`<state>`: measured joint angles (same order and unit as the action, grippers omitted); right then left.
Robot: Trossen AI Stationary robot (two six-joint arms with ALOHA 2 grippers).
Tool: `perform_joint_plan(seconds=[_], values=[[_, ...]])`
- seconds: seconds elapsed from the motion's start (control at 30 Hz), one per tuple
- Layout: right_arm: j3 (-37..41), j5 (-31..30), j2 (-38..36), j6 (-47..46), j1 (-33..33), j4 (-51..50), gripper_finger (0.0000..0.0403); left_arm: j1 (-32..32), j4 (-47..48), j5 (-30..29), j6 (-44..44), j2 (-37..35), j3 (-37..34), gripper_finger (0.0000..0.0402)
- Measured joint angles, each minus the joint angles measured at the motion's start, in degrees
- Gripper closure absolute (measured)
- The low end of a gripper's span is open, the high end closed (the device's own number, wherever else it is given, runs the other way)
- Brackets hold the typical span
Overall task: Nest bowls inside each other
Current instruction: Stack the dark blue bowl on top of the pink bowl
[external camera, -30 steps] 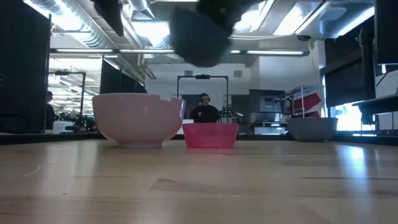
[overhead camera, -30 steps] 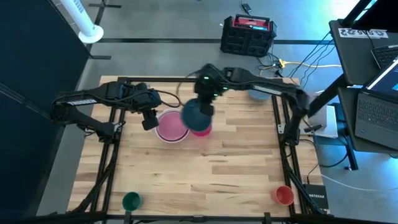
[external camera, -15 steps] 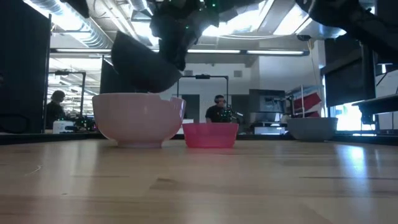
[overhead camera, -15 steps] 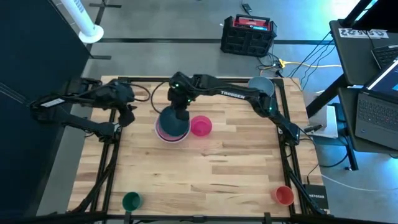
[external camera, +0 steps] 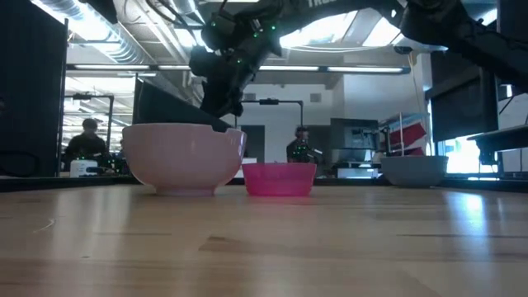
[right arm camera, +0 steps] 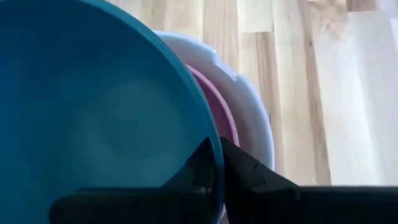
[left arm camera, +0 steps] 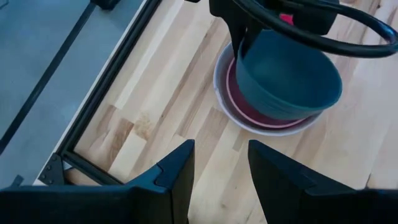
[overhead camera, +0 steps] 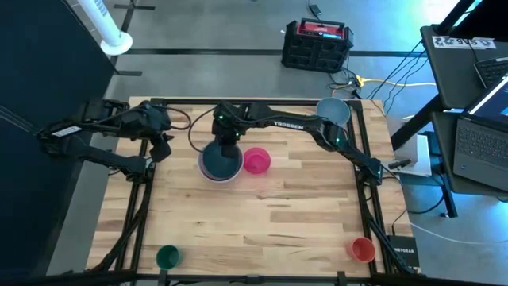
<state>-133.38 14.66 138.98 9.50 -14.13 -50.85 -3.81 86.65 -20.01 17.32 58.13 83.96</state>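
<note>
A dark teal bowl (overhead camera: 221,162) hangs tilted, its lower part sunk into the pink bowl (left arm camera: 244,107). The pink bowl sits nested in the large white bowl (external camera: 181,157). My right gripper (overhead camera: 227,148) is shut on the teal bowl's rim. A magenta bowl (overhead camera: 256,161) stands on its base just to the right of the stack. My left gripper (left arm camera: 217,174) hovers open near the table's left edge, clear of the stack. A grey-blue bowl (overhead camera: 332,110) stands at the far right. A small green bowl (overhead camera: 167,257) is at the near left and a small orange-red bowl (overhead camera: 362,249) at the near right. My right gripper pinches the teal bowl's rim (right arm camera: 216,158) on its far side, one finger (right arm camera: 200,167) inside the bowl and one (right arm camera: 244,171) outside. The fingers slant down from the far side. The bowl hangs tilted, its bottom (left arm camera: 280,106) inside the pink bowl; whether they touch, I cannot tell.
The table is framed by a black metal rail (overhead camera: 143,183). A black and red case (overhead camera: 317,44) and cables lie on the floor beyond the far edge. Laptops (overhead camera: 484,135) stand off the right side. Bare wood (overhead camera: 262,230) stretches across the near half.
My right gripper has carried the teal bowl toward the table's left edge and down, from above the magenta bowl into the pink and white stack, where it now sits tilted. My left gripper has drawn back from the stack toward the left edge.
</note>
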Motion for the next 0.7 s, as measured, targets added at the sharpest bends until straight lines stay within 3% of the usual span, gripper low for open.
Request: perform_joint_plan(seconds=[0.37, 0.7], values=[[-0.02, -0.09, 0.68, -0.44, -0.42, -3.56, 0.0389, 0.0, 0.0, 0.0, -0.96, 0.02, 0.0, 0.0267], [-1.19, 2.46, 0.22, -1.36, -0.15, -3.92, 0.0286, 0.02, 0.02, 0.0, -0.84, 0.04, 0.0, 0.0267]])
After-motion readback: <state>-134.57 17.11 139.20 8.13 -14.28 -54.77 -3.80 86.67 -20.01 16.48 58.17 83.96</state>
